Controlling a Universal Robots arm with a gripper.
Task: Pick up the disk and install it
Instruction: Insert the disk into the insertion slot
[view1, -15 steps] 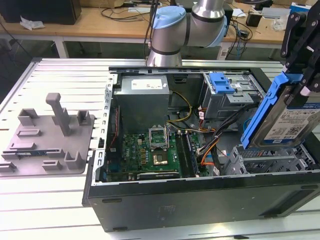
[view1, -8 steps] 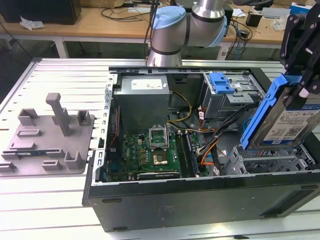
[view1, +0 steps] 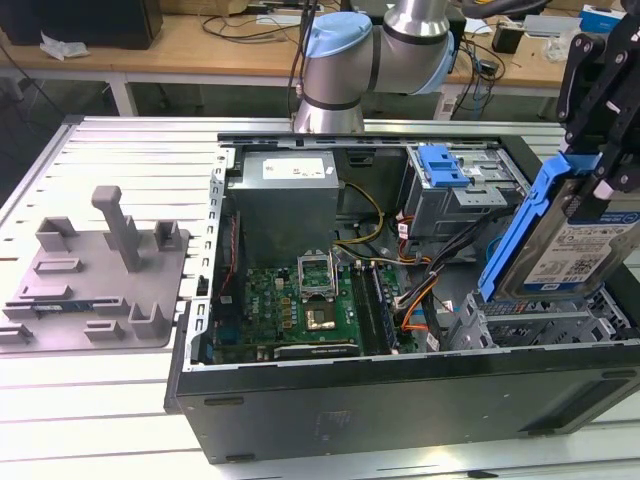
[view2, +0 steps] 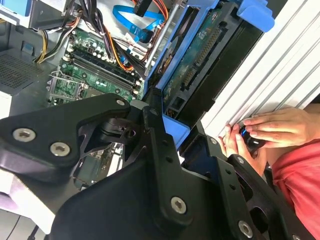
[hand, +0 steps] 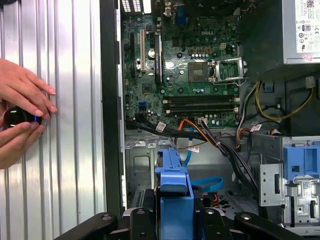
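Exterior view: up at the exterior view's right, clamping the disk tight in the gripper, with a finger on each side of its blue frame. Holding it tilted, label facing out, low end right at the top of the grey bay at that end of the open case. Not yet down in the bay.

Further back in the case, a cage with a blue latch on top. In the middle, a green board lying flat. Well apart, on the table at the exterior view's left, a grey tray with posts standing up.

In the first wrist view, looking past the disk to the board and the wires. Off the case, on the ribbed table, a person's hands pinching a small black knob. Same hands in the second wrist view, next to a red sleeve.
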